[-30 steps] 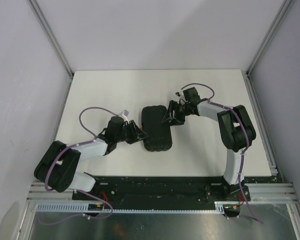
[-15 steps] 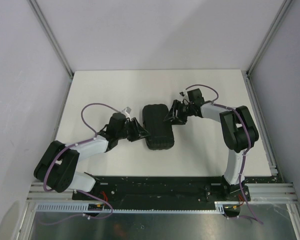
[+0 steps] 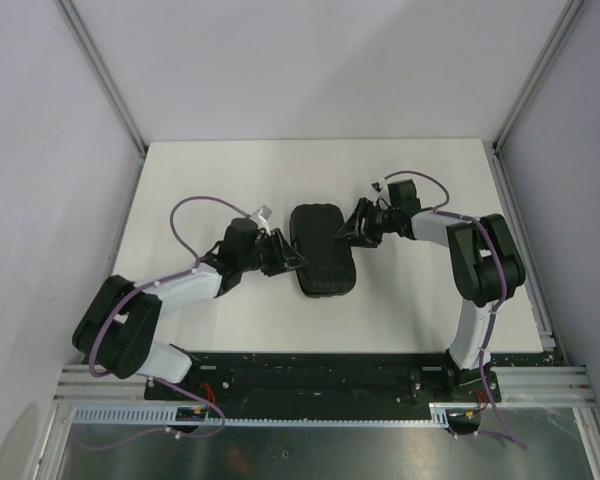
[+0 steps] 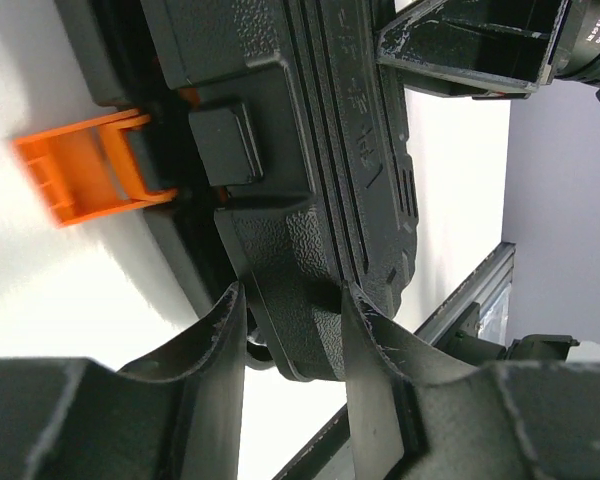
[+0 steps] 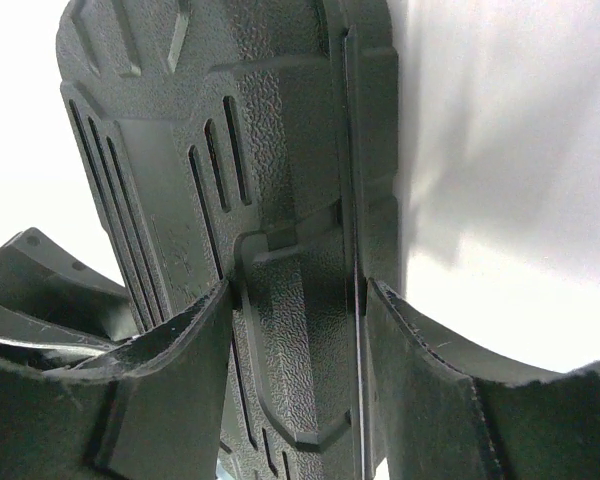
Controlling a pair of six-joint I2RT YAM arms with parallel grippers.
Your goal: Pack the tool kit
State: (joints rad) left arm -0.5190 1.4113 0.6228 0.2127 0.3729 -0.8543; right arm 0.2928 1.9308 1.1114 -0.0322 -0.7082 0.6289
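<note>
The left arm (image 3: 170,295) is folded from the desk's (image 3: 230,170) near-left corner, the right arm (image 3: 475,260) from its near-right. The left end effector (image 3: 290,257) and right end effector (image 3: 348,232) are clamped on opposite edges of the tool kit (image 3: 322,250).

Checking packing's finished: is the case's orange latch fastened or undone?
Undone: the latch sticks out sideways from the case, not clipped over it.

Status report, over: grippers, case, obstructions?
Left gripper clamped on closed black ribbed plastic case. Right gripper astride opposite edge, grip unclear. Orange latch flipped out. Nothing blocking.
</note>
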